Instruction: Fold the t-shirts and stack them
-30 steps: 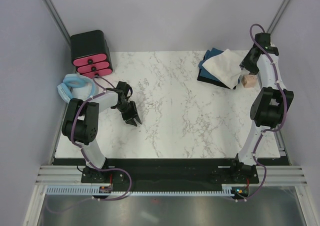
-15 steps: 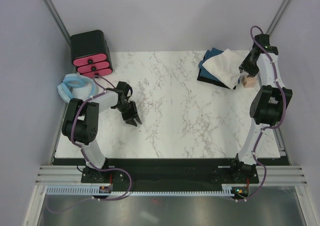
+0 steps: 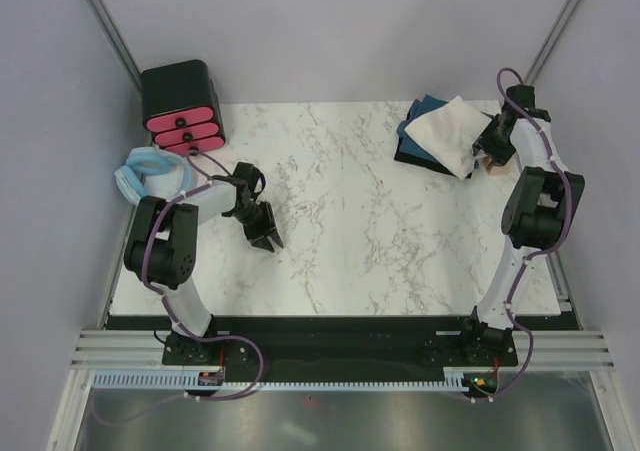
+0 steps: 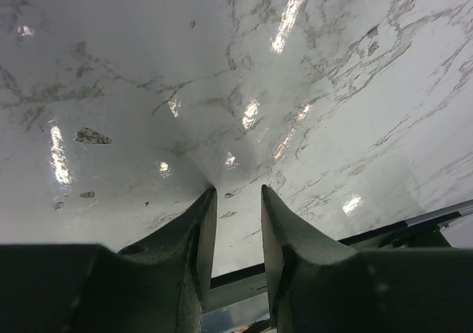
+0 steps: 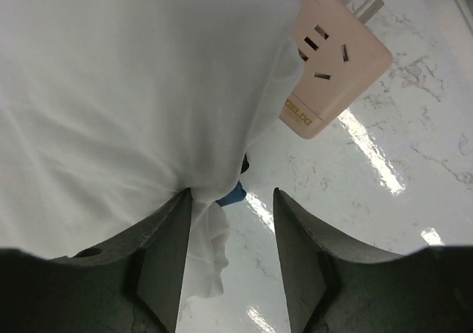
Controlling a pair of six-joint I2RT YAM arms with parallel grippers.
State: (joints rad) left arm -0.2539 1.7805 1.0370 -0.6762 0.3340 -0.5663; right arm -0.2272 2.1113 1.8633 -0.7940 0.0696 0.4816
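The cream-white t-shirt (image 3: pixel 447 131) lies rumpled at the table's far right, on top of the dark teal-blue t-shirt (image 3: pixel 427 106). My right gripper (image 3: pixel 484 151) sits at the white shirt's right edge. In the right wrist view the white t-shirt (image 5: pixel 126 89) fills the upper left, and a hem fold hangs against the left finger (image 5: pixel 166 252). A scrap of the teal t-shirt (image 5: pixel 233 196) peeks out below it. The right gripper (image 5: pixel 232 194) is open, pinching nothing. My left gripper (image 3: pixel 268 237) hovers over bare marble at the left. In its wrist view the left gripper (image 4: pixel 238 191) is open and empty.
A pale pink plug adapter (image 5: pixel 336 52) lies just right of the white shirt, also seen from above as the adapter (image 3: pixel 497 167). A black box with pink drawers (image 3: pixel 180 106) stands at the far left corner, with a pale blue padded ring (image 3: pixel 138 174) beside it.
The right wrist has come down toward the table, and its gripper has shifted onto the white shirt's right edge beside the plug adapter. The left arm has not moved.
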